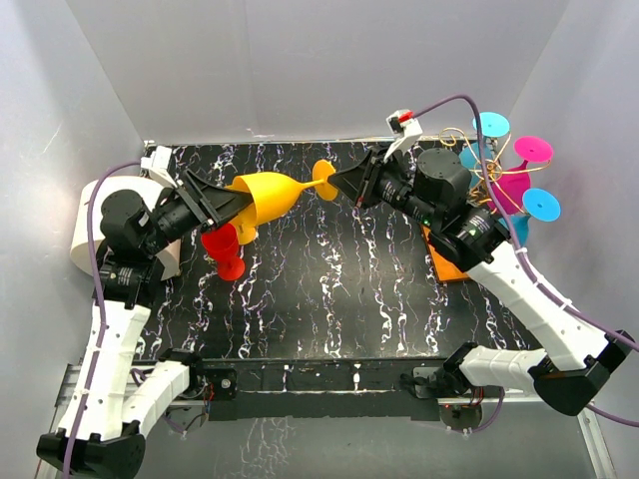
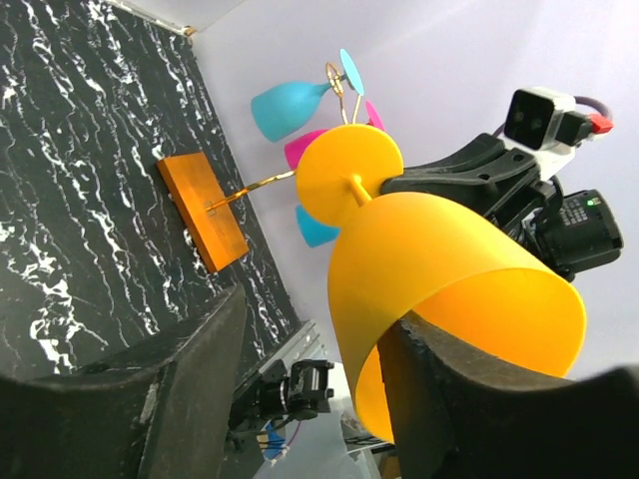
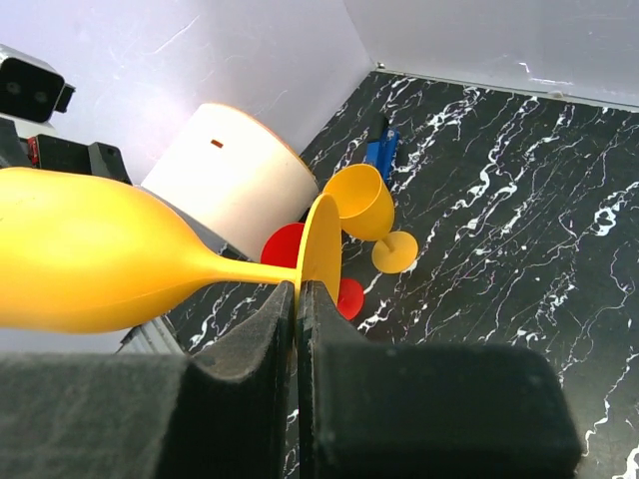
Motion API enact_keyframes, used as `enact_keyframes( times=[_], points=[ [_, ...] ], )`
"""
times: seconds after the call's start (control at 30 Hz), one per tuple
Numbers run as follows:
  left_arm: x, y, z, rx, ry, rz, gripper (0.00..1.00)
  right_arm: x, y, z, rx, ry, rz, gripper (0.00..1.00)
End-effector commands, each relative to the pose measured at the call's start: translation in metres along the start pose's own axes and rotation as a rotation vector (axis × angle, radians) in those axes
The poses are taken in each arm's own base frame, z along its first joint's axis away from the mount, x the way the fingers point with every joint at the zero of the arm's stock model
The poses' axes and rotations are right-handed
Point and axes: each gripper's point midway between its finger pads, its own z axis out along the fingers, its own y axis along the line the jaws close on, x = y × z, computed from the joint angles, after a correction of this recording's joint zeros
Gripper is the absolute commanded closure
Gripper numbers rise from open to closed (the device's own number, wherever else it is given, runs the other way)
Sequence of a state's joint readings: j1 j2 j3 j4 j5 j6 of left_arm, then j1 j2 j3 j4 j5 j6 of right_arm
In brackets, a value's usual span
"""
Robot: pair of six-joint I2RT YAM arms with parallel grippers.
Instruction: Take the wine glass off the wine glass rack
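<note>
- Standing just behind the left end effector (image 1: 248,215), a white roll (image 1: 85,225) occupies the far left of the counter (image 1: 329,299). It appears to have no part in the task.
- Left end effector: jaws apart, straddling one wall of the yellow wine glass's bowl at the rim. The left wrist view shows one finger (image 2: 449,389) against the bowl and a clear gap on the other side. I therefore judge that there is no firm hold yet. The placement suits taking the glass by the thin wall at its rim.
- Directly below the left end effector, a red wine glass (image 1: 225,249) rests on the counter. It stands upright.
- Yellow wine glass: off the rack and held roughly level in the air between the two end effectors. Its bowl points toward the left one and its foot toward the right one.
- Right end effector (image 3: 298,289): clamped on the edge of the glass's foot, fingers nearly together on the thin disc. In my judgement, so narrow a pinch on a long lever explains why the other arm is brought to the bowl.
- Behind the right end effector, beside its wrist, stands the wine glass rack (image 1: 444,261), its orange base partly hidden by the arm. The gold wire hooks carry the cyan and magenta glasses (image 1: 514,185). The yellow glass is well apart from them, so removal looks achieved and only a handover or set-down remains.
</note>
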State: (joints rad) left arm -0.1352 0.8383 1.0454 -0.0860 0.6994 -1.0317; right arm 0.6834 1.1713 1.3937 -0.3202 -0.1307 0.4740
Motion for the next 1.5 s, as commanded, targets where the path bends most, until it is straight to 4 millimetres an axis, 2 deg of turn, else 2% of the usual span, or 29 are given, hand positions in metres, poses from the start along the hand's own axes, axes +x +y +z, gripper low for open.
enact_keyframes(
  times=[0.0,0.33,0.4,0.53,0.57,0.63,0.7,0.83,0.97,1.23,1.47],
  points=[
    [0.004,-0.005,-0.006,-0.026,0.02,0.032,0.52,-0.028,0.021,-0.007,-0.09,-0.109,0.015,1.0],
    [0.001,0.012,0.002,-0.139,0.058,0.049,0.98,-0.016,0.006,0.0,-0.041,-0.101,-0.014,0.99],
    [-0.001,0.017,0.004,-0.175,0.064,0.053,1.0,-0.016,0.001,-0.002,-0.02,-0.104,-0.035,0.83],
    [-0.012,0.031,0.006,-0.28,0.059,0.09,1.0,-0.025,-0.009,-0.014,0.046,-0.142,-0.083,0.37],
    [-0.016,0.034,0.005,-0.312,0.054,0.103,1.0,-0.027,-0.012,-0.018,0.063,-0.156,-0.099,0.29],
    [-0.023,0.045,0.006,-0.38,0.053,0.124,1.0,-0.036,-0.017,-0.028,0.104,-0.187,-0.127,0.17],
    [-0.029,0.057,0.008,-0.445,0.066,0.143,1.0,-0.044,-0.021,-0.039,0.14,-0.219,-0.152,0.1],
    [-0.038,0.098,0.015,-0.627,0.142,0.172,1.0,-0.056,-0.027,-0.059,0.194,-0.264,-0.188,0.07],
    [-0.053,0.134,0.027,-0.766,0.206,0.21,1.0,-0.061,-0.029,-0.069,0.22,-0.28,-0.209,0.06],
    [-0.108,0.178,0.059,-0.947,0.187,0.31,1.0,-0.061,-0.03,-0.076,0.23,-0.277,-0.221,0.04],
    [-0.126,0.221,0.073,-1.079,0.248,0.365,1.0,-0.057,-0.028,-0.076,0.214,-0.265,-0.222,0.02]
  ],
)
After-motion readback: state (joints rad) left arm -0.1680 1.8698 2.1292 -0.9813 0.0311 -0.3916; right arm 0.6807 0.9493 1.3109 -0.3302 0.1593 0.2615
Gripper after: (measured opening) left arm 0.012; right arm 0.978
